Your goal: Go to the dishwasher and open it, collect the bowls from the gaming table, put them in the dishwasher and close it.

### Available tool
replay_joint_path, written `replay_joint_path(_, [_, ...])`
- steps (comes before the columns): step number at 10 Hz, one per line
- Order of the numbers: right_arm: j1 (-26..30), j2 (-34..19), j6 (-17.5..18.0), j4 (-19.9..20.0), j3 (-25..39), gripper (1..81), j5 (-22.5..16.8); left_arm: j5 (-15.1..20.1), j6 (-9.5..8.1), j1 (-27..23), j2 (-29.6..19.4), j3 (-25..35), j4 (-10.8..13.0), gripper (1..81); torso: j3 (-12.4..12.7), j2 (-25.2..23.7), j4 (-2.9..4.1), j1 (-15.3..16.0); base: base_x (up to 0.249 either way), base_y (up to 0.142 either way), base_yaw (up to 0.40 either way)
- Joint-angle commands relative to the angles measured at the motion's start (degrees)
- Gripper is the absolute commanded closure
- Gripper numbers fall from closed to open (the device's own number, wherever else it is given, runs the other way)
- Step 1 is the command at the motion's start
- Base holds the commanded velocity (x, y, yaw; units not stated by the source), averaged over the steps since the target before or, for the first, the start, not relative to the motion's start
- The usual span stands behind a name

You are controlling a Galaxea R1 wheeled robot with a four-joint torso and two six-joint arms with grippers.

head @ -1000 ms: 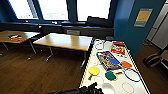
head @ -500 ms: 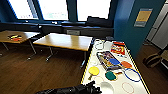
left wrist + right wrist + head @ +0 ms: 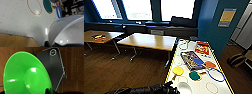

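— Two bowls sit closest to the cameras. Which arm has which?

— Seen from the head camera, the left arm (image 3: 146, 89) comes in low, dark, reaching to the white bowl (image 3: 184, 88) at the near end of the gaming table (image 3: 197, 86). From the left wrist, that white bowl (image 3: 67, 31) looms large over the pale, speckled top (image 3: 18, 22). Whether the left gripper is spread or clamped on it, I cannot tell.

— And the right?

— From the right wrist, a bright green bowl (image 3: 26, 73) shows tilted, above a brown wooden floor (image 3: 75, 65) and a dark plate of the robot (image 3: 55, 65). The bowl seems carried (its rim runs down to the wrist), but the fingers' spread cannot be made out.

— Farther along the table?

— A yellow paddle (image 3: 178, 70) near the left edge, a dark green bowl (image 3: 194, 75) just beside it, then a blue ring (image 3: 215, 74) and an orange plate (image 3: 210, 64). A blue paddle (image 3: 198, 61) rests on a patterned board (image 3: 192, 59); beyond lies a red packet (image 3: 202, 48).

— Behind that?

— Wooden-topped tables (image 3: 149, 40) to the left, then bright windows (image 3: 177, 8) in a blue wall.
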Motion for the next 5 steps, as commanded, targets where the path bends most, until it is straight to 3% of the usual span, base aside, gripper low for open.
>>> replay_joint_path(1, [2.66,-1.38,-0.09,0.39,0.47,81.1,-4.92,-0.5,-0.05,-4.88,-6.58,9.28,2.63,81.1,0.0,0.0,0.0,0.0,0.0,0.0,0.0])
replay_joint_path(5, [2.66,-1.82,-0.01,0.48,0.91,81.1,-4.92,-1.56,-0.05,0.13,-16.95,16.31,6.76,81.1,0.0,0.0,0.0,0.0,0.0,0.0,0.0])
